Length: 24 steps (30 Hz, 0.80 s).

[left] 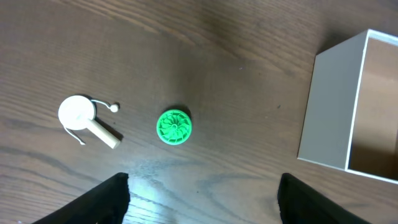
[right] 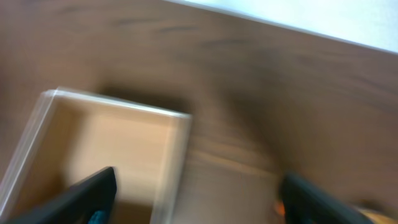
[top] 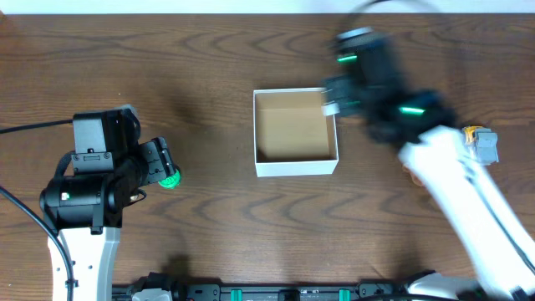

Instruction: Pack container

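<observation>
The container (top: 297, 165) is a white square box with a tan inside, at the table's middle; its visible floor is bare. It also shows in the left wrist view (left: 329, 106) and, blurred, in the right wrist view (right: 177, 155). A green round toy (left: 174, 127) lies on the table left of the box, just ahead of my open, empty left gripper (left: 202, 186). In the overhead view the toy (top: 170, 181) sits at that gripper's (top: 161, 165) tip. My right gripper (right: 196, 186) is open and motion-blurred over the box's far right corner (top: 334, 99).
A white disc with a wooden handle and a thin cord (left: 81, 115) lies left of the green toy. A grey and orange toy (top: 482, 142) lies at the right of the table, beside the right arm.
</observation>
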Tool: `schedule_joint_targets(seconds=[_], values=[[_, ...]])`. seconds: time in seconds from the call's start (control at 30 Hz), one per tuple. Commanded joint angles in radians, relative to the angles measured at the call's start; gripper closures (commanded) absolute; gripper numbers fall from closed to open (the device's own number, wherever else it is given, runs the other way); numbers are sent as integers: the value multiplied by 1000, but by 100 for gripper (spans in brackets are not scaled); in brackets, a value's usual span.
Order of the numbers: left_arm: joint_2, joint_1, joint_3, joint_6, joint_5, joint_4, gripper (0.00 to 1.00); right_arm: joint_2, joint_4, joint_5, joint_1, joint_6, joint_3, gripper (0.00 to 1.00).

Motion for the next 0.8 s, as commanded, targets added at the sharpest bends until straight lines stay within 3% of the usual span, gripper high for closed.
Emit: schedule_joint_targets(seconds=[0.0, 0.23, 0.43, 0.7, 0.77], values=[[-3, 5, 16, 3, -4, -3, 18, -36, -121, 43, -163, 6, -4, 4], [0, 5, 16, 3, -4, -3, 16, 24, -287, -216, -469, -269, -84, 1], [0, 5, 16, 3, -5, -4, 16, 121, -269, -206, -568, -272, -172, 1], [0, 5, 16, 3, -4, -3, 16, 283, -250, -205, -580, -272, -179, 1], [0, 5, 16, 3, -4, -3, 16, 328, -243, -205, -580, -272, -179, 5]])
